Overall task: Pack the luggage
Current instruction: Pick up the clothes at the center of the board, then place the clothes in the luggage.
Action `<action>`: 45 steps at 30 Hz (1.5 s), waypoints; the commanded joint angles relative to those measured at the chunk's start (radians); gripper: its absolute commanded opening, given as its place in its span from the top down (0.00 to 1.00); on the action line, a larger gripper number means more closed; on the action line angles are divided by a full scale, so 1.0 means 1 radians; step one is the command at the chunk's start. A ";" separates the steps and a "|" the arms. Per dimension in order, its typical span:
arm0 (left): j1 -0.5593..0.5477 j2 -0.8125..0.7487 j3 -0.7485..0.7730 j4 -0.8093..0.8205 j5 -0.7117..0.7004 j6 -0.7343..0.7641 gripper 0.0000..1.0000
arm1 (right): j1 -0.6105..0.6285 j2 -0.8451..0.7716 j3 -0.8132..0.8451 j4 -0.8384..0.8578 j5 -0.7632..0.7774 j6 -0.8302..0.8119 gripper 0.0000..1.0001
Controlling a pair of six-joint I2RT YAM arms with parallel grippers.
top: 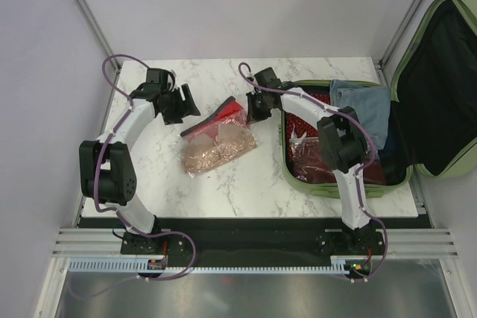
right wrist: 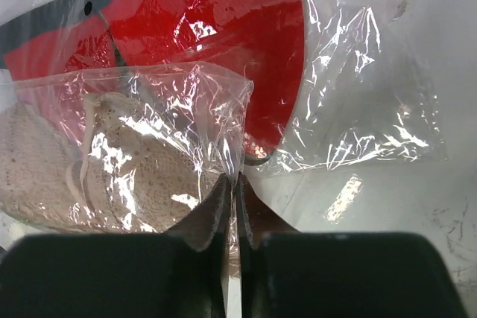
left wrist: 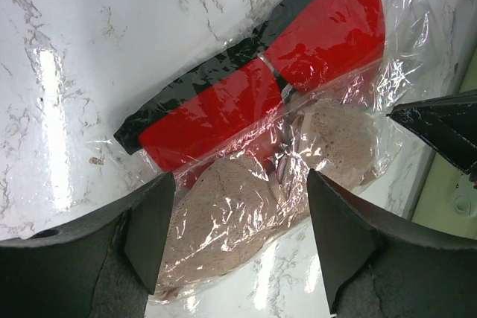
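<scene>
My right gripper (right wrist: pixel 232 184) is pinched shut on the clear corner of the bag of beige knitwear (right wrist: pixel 134 161), beside the red-filled bag (right wrist: pixel 223 35). My left gripper (left wrist: pixel 240 178) hovers wide open above both. The luggage (top: pixel 320 190) lies open at the right end of the marble table (top: pixel 149 169).

Glossy white marble-look tabletop (top: pixel 149 176); clear, crinkled, shiny plastic bag (top: pixel 220 143) over beige knitted cloth (left wrist: pixel 223 214) and smooth red sheet (left wrist: pixel 216 109); luggage (top: pixel 387 188), smooth green shell, black fabric lining (top: pixel 440 87); matt black right pincer (right wrist: pixel 232 184)
</scene>
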 commanded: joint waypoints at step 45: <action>0.027 -0.022 -0.096 0.147 0.103 0.009 0.22 | -0.244 -0.797 -0.259 -0.784 0.876 -0.068 1.00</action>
